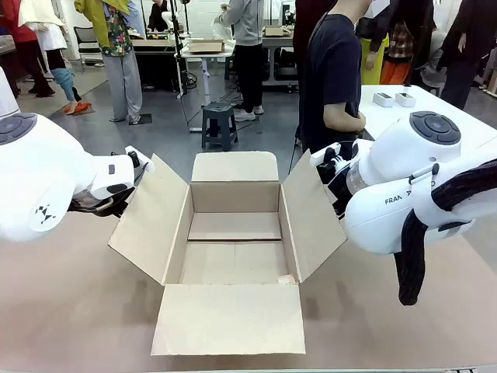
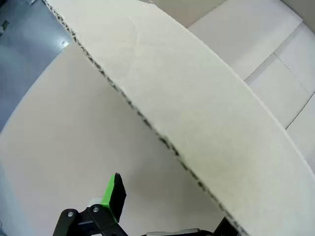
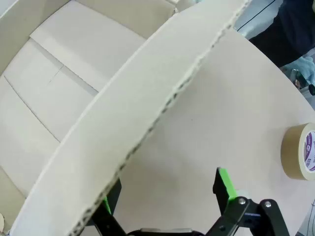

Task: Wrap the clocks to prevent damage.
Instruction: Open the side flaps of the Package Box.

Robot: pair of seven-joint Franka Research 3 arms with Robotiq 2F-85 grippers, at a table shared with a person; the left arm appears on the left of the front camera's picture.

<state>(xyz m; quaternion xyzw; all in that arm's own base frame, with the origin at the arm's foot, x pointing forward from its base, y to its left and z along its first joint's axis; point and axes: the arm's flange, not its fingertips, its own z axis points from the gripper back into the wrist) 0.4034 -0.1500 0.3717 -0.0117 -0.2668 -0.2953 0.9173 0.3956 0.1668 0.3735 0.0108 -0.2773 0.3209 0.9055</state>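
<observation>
No clocks are in view. An open cardboard box stands mid-table with its four flaps spread and nothing inside. My left gripper is at the top edge of the left flap; it is open, with one green pad on the flap's outer side and the other finger hidden behind the cardboard. My right gripper is at the right flap; it is open, and both fingers are on the flap's outer side, one partly hidden behind it.
A roll of brown tape lies on the table outside the box's right flap. A person stands at the far side behind the box. Two small white boxes sit on a white table at the back right.
</observation>
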